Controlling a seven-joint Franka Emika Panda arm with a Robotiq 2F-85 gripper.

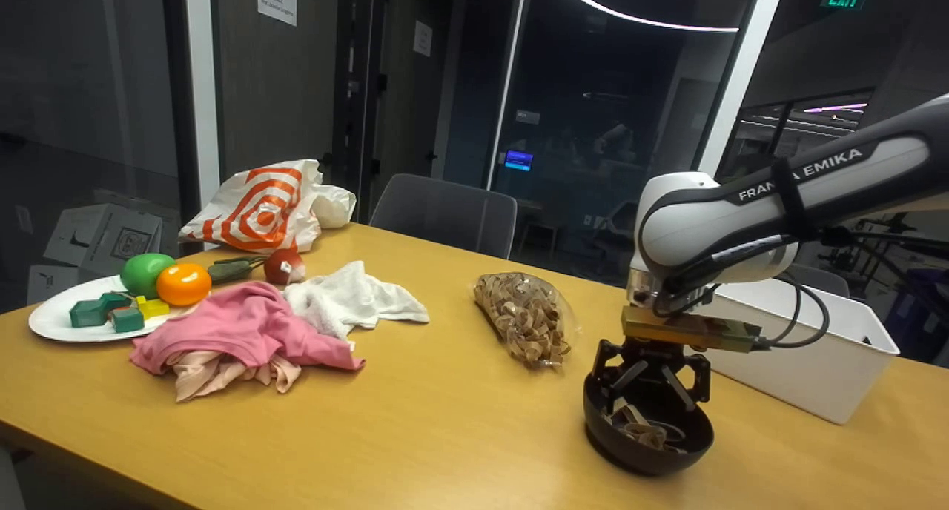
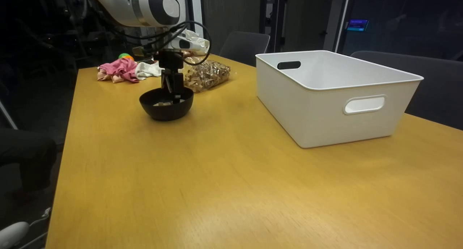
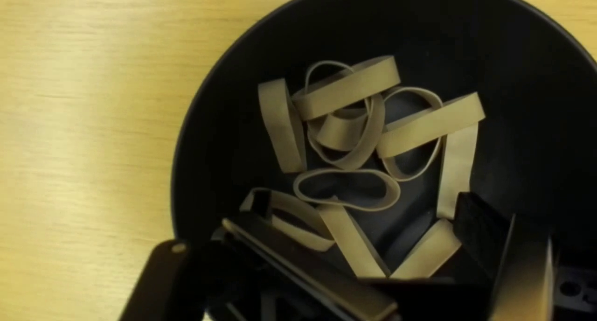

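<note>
Inspected left to right in an exterior view. Farthest left of the end effector (image 1: pixel 652 405): a white plate (image 1: pixel 52 319), well apart. Next, a pink cloth (image 1: pixel 245 325) and a white cloth (image 1: pixel 356 296), side by side on the tabletop (image 1: pixel 445 428). Near the end effector, on its left: a packed clear rubber-band bag (image 1: pixel 525 317). Directly beneath the end effector: a black bowl (image 1: pixel 645 459), holding loose tan rubber bands (image 3: pixel 343 132). The end effector reaches below the bowl's rim, jaws spread wide, nothing grasped. Several bands lie between the jaws; whether either tip touches one cannot be determined. To the end effector's right: a white storage bin (image 1: pixel 823 362). Assessment: the step in hand appears to be positioning over the loose bands. The next move would call for closing the jaws squarely across one band.
</note>
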